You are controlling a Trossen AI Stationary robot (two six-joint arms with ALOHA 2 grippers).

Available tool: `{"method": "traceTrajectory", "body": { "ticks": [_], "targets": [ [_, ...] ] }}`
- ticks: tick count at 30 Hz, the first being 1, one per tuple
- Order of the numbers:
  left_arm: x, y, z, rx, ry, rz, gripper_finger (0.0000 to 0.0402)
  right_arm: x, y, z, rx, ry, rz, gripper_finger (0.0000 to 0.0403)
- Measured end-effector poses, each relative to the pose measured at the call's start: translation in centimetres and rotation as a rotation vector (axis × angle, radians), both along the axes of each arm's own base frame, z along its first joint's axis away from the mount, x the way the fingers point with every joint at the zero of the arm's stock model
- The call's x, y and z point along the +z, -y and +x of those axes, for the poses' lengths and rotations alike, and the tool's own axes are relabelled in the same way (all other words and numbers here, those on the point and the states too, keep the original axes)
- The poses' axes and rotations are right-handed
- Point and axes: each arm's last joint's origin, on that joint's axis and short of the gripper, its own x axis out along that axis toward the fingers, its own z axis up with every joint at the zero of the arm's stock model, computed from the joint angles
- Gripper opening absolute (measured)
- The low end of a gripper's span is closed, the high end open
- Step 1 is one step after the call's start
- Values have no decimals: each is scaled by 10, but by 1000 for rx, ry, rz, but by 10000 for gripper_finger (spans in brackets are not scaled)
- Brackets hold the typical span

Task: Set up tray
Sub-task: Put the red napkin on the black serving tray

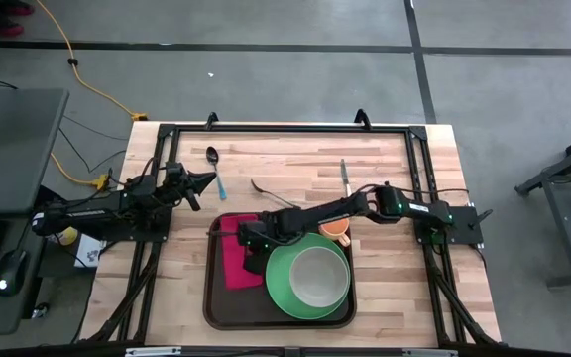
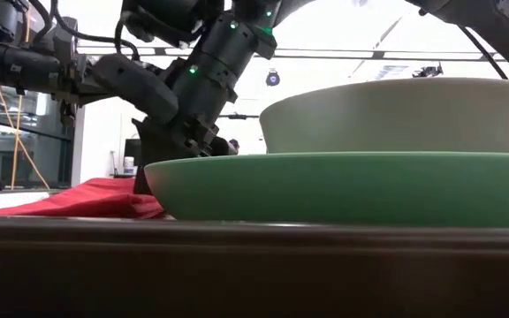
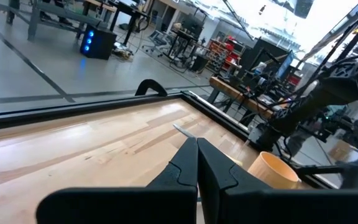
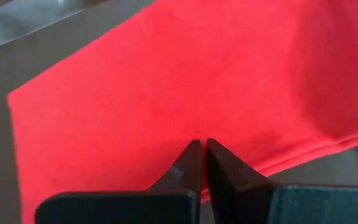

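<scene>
Dark tray (image 2: pixel 237 265) rim blocks the low view; right hand (image 4: pixel 202 149), fingers together, partly hides red napkin (image 4: pixel 185 81).

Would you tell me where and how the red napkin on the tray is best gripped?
I would pinch the red napkin at its free long edge on the left arm's side, coming straight down. It lies flat on the tray, and its opposite edge runs close beside the green plate, possibly under its rim. The right gripper, fingers shut, hovers over the cloth; it must open first.
</scene>
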Motion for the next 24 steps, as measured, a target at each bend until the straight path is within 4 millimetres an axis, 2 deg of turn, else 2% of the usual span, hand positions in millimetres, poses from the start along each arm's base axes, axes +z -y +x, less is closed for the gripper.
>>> {"method": "traceTrajectory", "body": {
  "ticks": [4,11,24],
  "targets": [
    [0,1,0,-22,0,0,31,1,-8,1,-11,23,16,0],
    [0,1,0,-31,-1,2,31,3,-8,3,-50,43,92,0],
    [0,1,0,-33,-2,4,31,5,-16,4,36,43,208,0]
  ]
}}
